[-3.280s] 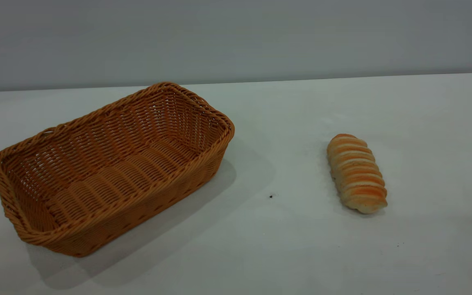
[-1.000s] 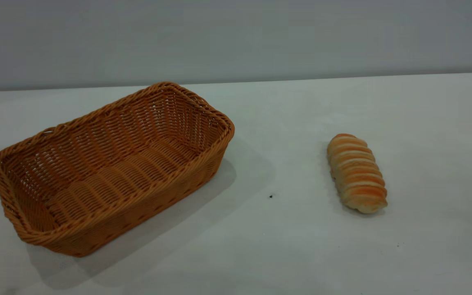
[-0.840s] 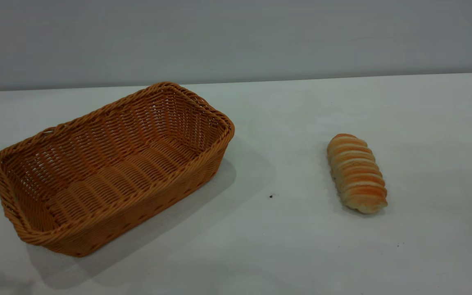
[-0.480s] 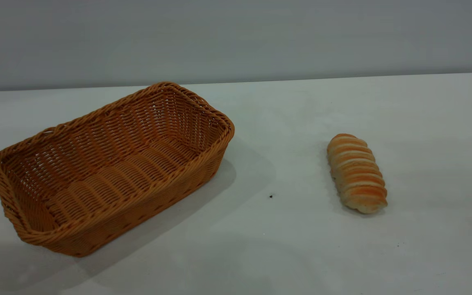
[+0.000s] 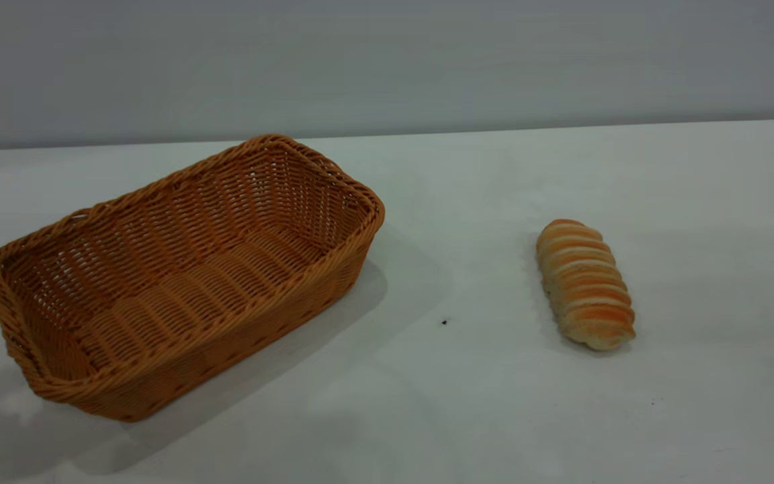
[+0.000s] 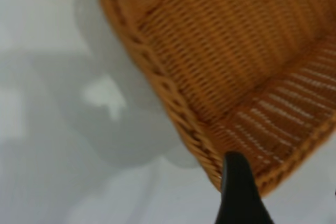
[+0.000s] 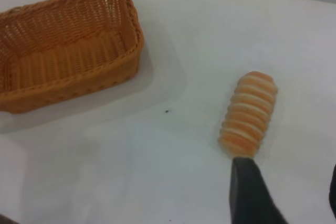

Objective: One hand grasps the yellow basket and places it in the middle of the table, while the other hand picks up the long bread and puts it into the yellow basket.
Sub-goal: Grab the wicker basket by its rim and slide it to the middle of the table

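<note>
White table (image 5: 467, 417) bears ridged orange-cream long bread (image 5: 585, 284); pincer states: cannot tell.

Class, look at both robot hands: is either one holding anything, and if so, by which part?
Nothing is held. The yellow basket and the long bread lie untouched on the table.

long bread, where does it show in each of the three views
Exterior view: the long bread lies right of centre on the table, apart from the yellow basket.
Left wrist view: not in it; only the basket's corner shows.
Right wrist view: lower right, just beyond a dark fingertip.
Shared landmark: the basket.
</note>
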